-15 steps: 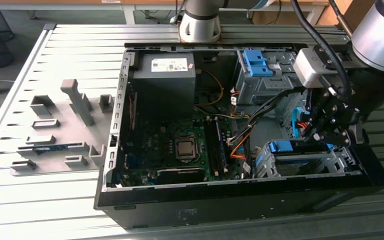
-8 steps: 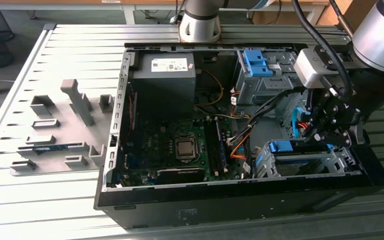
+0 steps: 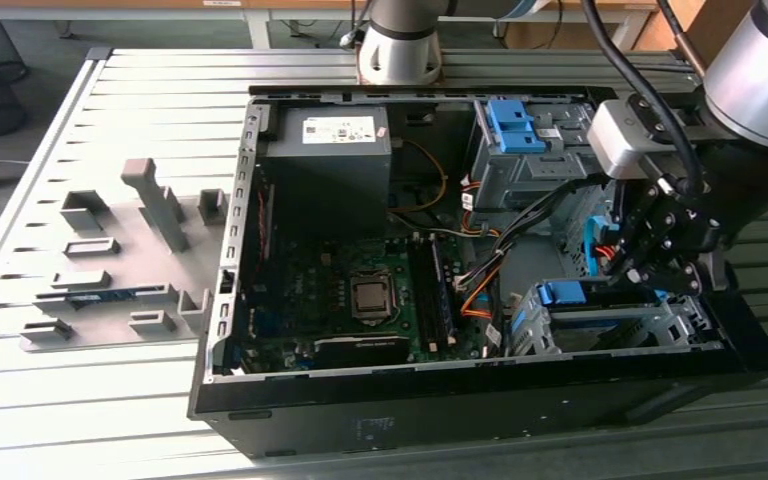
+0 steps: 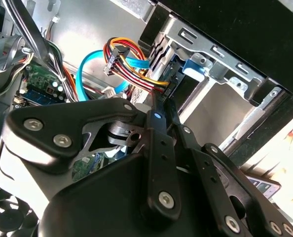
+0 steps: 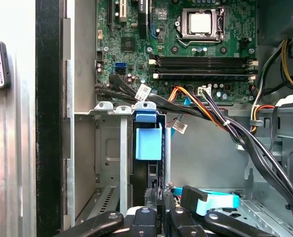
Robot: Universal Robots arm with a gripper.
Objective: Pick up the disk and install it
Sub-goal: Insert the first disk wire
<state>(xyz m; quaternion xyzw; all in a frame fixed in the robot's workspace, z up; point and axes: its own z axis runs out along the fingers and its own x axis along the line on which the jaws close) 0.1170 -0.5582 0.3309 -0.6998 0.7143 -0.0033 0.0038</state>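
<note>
Gripper [image 5: 159, 195] fingers pinched on disk [image 5: 148, 140] in bay.

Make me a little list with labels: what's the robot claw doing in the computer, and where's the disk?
place: open computer case on a slatted metal table
gripper: inside the case, above the metal drive cage
disk: blue-edged, standing in the cage slot
fingers: closed together by the disk's end
nearby: orange and blue cables, motherboard
</note>
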